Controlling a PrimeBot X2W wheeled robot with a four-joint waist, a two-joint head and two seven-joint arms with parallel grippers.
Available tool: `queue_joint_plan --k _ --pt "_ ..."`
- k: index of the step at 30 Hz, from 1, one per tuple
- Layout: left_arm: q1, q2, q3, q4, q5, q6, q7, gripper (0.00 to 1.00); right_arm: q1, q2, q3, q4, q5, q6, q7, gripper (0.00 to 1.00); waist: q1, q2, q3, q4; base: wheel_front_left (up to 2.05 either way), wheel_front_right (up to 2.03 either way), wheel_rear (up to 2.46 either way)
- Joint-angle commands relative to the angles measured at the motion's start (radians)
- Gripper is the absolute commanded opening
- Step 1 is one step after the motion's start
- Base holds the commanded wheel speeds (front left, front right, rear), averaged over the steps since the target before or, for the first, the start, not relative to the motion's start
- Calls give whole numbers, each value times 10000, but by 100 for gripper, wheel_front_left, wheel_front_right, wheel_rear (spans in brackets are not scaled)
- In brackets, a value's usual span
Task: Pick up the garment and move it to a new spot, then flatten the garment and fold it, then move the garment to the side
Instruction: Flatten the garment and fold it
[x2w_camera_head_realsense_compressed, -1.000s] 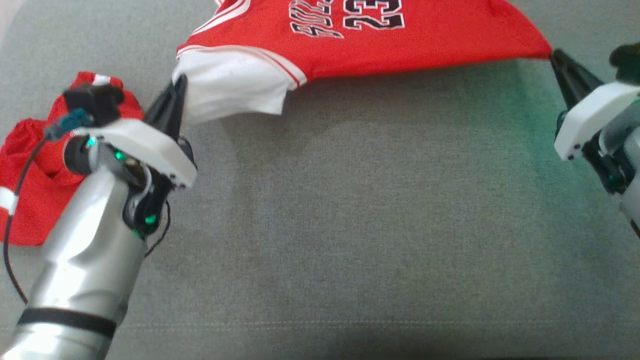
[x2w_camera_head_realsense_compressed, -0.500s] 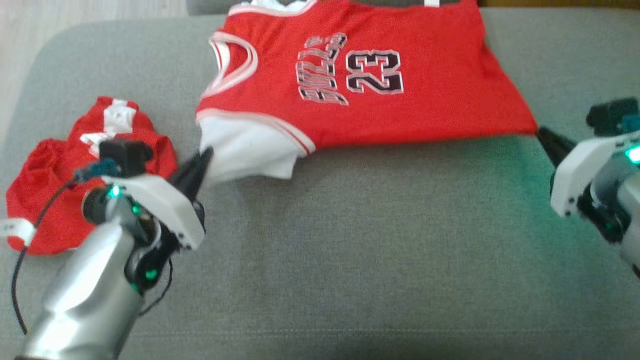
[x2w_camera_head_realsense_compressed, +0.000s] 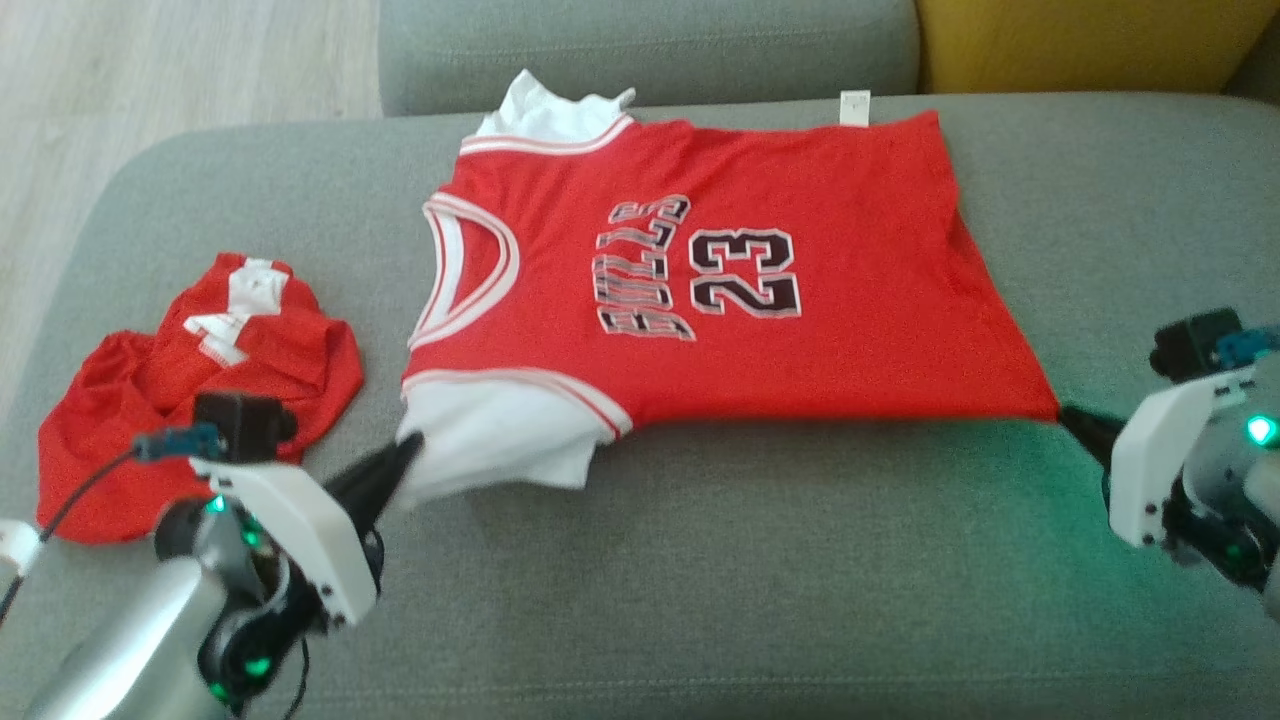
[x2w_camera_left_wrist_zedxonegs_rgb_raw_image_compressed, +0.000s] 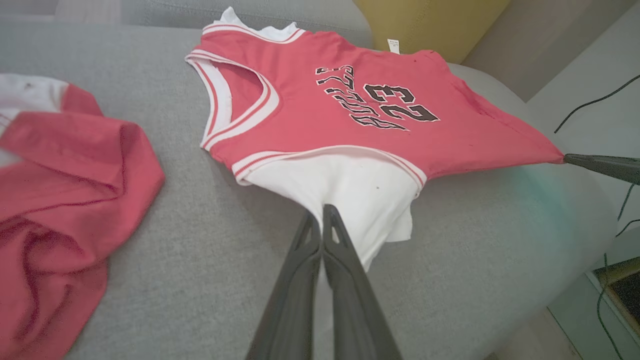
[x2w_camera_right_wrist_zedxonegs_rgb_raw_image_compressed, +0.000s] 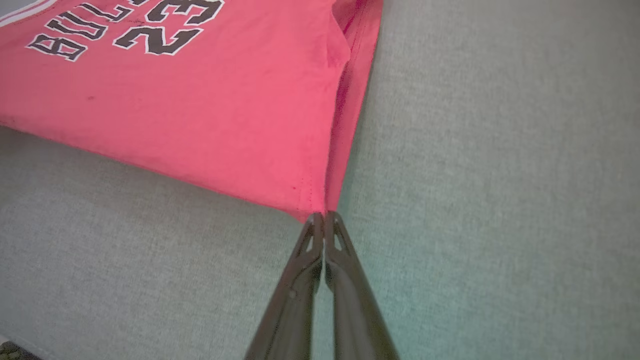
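Now the jersey (x2w_camera_head_realsense_compressed: 760, 300) lies stretched crosswise on the sofa seat (x2w_camera_head_realsense_compressed: 700, 580), between both arms.
Left fingers (x2w_camera_head_realsense_compressed: 378, 478) pinch its white sleeve; its long axis runs rightward to the hem corner, clamped in the right fingers (x2w_camera_head_realsense_compressed: 1088, 430).

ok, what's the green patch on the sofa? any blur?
Head view: green cast on the sofa beside the right gripper, likely from its lit green lamp; jersey print slightly soft. Left wrist view: red washed to pink, faint teal by the hem corner. Right wrist view: teal tint right of the jaws, mild softness.
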Motion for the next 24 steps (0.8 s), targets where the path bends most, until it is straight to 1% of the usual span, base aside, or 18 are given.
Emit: queue_joint_plan --k 1,9,13,20,24 --pt "-316 465 440 -423 -128 -59 68 0 174 -449 24 -175 204 75 114 0 1 -1 -96 -21 0 0 0" --pt "735 1170 465 -1716 -949 26 859 0 753 -1029 442 -1023 1292 75 1087 0 1 -1 -425 -99 0 0 0" --pt "1157 1494 542 -2321 -1351 87 1170 0 924 -1368 624 -1414 1554 75 1504 0 1 -1 -549 -132 0 0 0" --pt "1944 2104 624 -3296 -2004 345 1774 0 1318 -1913 670 -2096 2276 75 2272 0 1 -1 -679 -271 0 0 0" --pt "2423 2431 661 -3826 -2602 334 2156 0 1555 -2323 682 -2596 2596 75 2689 0 1 -1 -735 -337 0 0 0"
